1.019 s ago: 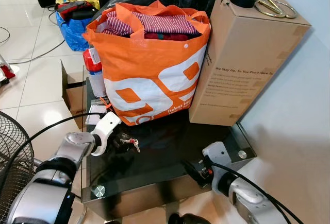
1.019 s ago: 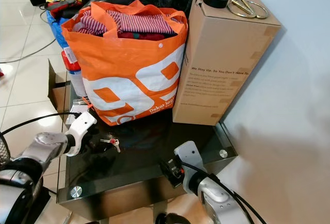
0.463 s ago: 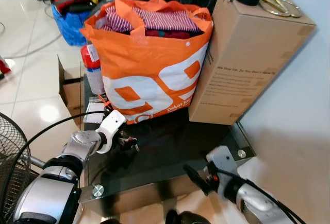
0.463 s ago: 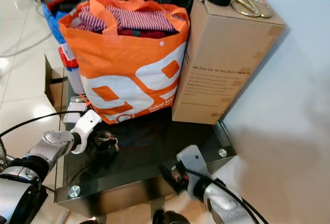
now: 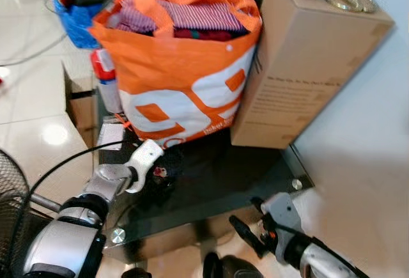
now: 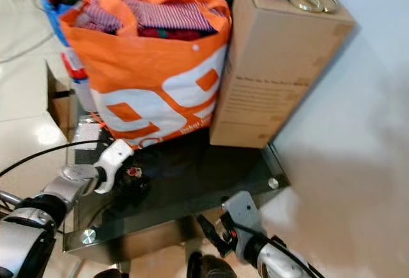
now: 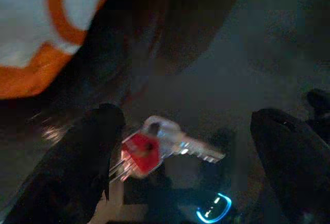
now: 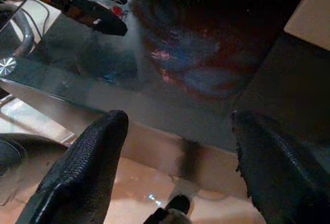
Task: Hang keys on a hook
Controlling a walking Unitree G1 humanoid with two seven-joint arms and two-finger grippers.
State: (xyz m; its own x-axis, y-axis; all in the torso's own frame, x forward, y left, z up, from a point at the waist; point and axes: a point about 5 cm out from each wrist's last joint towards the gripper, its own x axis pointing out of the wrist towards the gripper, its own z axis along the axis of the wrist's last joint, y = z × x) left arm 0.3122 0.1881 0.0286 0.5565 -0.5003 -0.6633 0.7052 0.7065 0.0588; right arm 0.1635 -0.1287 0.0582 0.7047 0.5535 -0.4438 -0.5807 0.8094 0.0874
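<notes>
A small bunch of silver keys with a red tag (image 7: 154, 149) lies on the dark glass tabletop (image 5: 217, 182), between the spread fingers of the left gripper (image 7: 180, 152); one finger (image 7: 87, 147) seems to touch the tag. The right gripper (image 8: 175, 147), fingers apart, hovers off the table's front edge. Behind stand an orange-and-white fabric bag (image 5: 185, 80) and a brown cardboard box (image 5: 300, 67), its small print too blurred to read.

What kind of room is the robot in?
Probably a lived-in home, maybe an entry or storage corner: an orange bag stuffed with clothes, a cardboard box and keys on a dark glass table, tiled floor.
</notes>
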